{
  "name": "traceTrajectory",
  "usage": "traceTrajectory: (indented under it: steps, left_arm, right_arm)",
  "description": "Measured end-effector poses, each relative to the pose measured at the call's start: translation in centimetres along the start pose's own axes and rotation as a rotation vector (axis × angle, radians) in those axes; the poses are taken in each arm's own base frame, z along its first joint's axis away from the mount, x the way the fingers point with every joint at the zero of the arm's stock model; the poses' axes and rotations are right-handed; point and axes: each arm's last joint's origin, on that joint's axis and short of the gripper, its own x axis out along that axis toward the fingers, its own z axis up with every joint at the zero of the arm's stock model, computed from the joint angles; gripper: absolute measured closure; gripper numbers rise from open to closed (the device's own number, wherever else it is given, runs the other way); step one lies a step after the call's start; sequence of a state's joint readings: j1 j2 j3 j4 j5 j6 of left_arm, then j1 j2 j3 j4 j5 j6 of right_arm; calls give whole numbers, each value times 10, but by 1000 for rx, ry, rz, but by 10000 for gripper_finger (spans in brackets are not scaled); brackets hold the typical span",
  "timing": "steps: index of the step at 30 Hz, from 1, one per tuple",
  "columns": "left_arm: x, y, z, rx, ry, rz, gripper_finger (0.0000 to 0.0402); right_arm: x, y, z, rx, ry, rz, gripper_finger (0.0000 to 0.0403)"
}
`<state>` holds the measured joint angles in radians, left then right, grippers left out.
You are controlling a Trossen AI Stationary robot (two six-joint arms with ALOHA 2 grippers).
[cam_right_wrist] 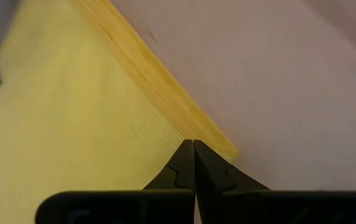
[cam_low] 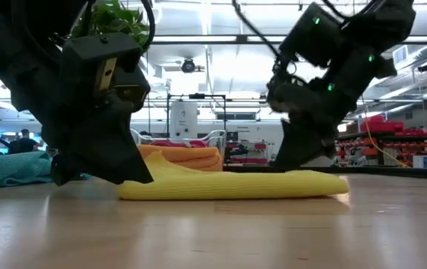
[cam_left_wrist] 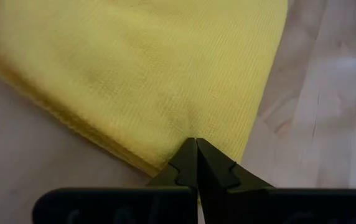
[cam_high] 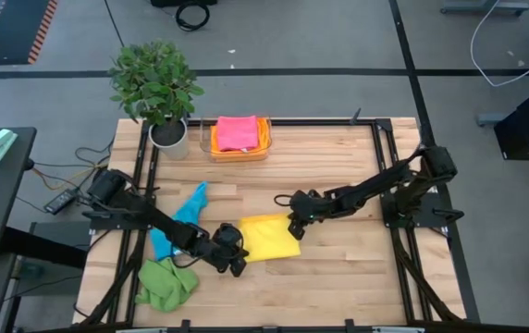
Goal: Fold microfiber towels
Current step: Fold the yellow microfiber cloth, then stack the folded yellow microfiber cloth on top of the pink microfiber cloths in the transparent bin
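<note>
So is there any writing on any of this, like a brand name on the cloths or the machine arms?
No text can be read in any view.
The yellow towel is plain, with no tag or label showing.
The left gripper and right gripper show no legible markings.
Signs and boxes in the room behind, in the low view, are too small and blurred to read.

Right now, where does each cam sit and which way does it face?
High: overhead, straight down; both arms, left gripper and right gripper on the yellow towel.
Low: table height, level into the room; both arms drop onto the yellow towel.
Left wrist: past its shut fingers pinching the towel's edge.
Right wrist: past its shut fingers at the opposite edge.
Shared: all four show the yellow towel.
</note>
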<state>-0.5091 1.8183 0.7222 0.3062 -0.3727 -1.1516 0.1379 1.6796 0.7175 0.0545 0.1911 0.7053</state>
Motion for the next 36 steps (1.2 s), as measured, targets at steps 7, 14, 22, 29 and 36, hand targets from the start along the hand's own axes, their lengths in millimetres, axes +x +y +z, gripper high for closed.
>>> traceTrajectory:
  steps: [7,14,22,29,36]
  left_arm:
    - [-3,-1,-4,-1,17,3,394]
    - [-10,-6,-1,-26,34,-31,395]
    - [-33,-19,25,-36,-32,-114,339]
    - [-43,-18,32,-331,-16,-93,268]
    - [-43,-13,20,-489,89,-27,197]
  right_arm:
    - [13,-5,-3,-1,14,-44,400]
    - [-4,-7,6,12,-22,-37,400]
    - [-33,1,23,96,-126,48,378]
    - [-37,9,17,256,-60,121,333]
    - [-38,18,2,337,17,116,231]
